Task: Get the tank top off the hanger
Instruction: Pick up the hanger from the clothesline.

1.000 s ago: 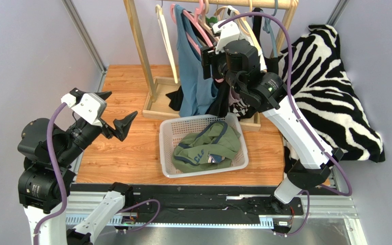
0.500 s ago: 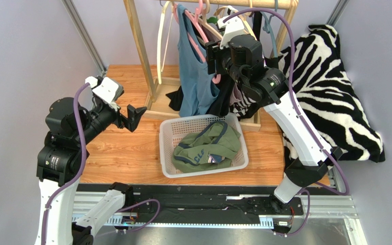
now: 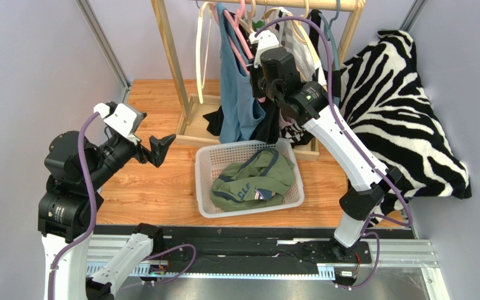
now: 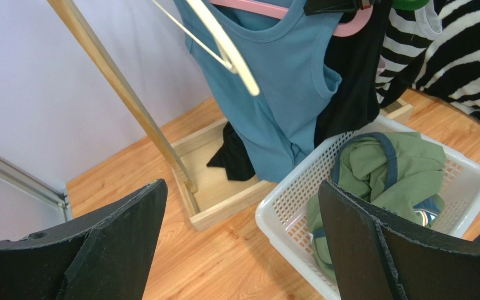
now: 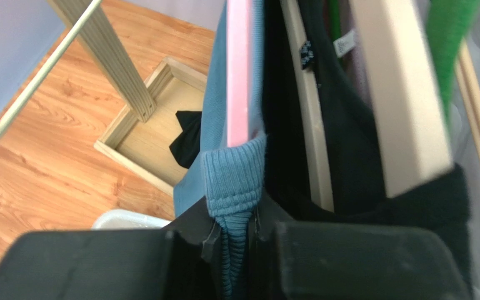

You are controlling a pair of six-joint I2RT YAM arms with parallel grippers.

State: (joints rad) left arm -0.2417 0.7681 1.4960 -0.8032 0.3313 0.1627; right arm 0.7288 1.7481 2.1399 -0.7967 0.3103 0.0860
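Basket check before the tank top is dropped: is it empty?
No, a green garment lies in the white basket.

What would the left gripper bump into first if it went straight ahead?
Probably the hanging blue tank top. The left gripper is open and aims almost level. Depth is hard to judge, so the empty hanger could come first.

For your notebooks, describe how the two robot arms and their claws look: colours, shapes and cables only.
The left arm and right arm share one build: white link shells joined by rounded black joint housings. A purple cable loops loosely along each arm. The left claw and right claw have broad, matte black fingers. No markings are legible.
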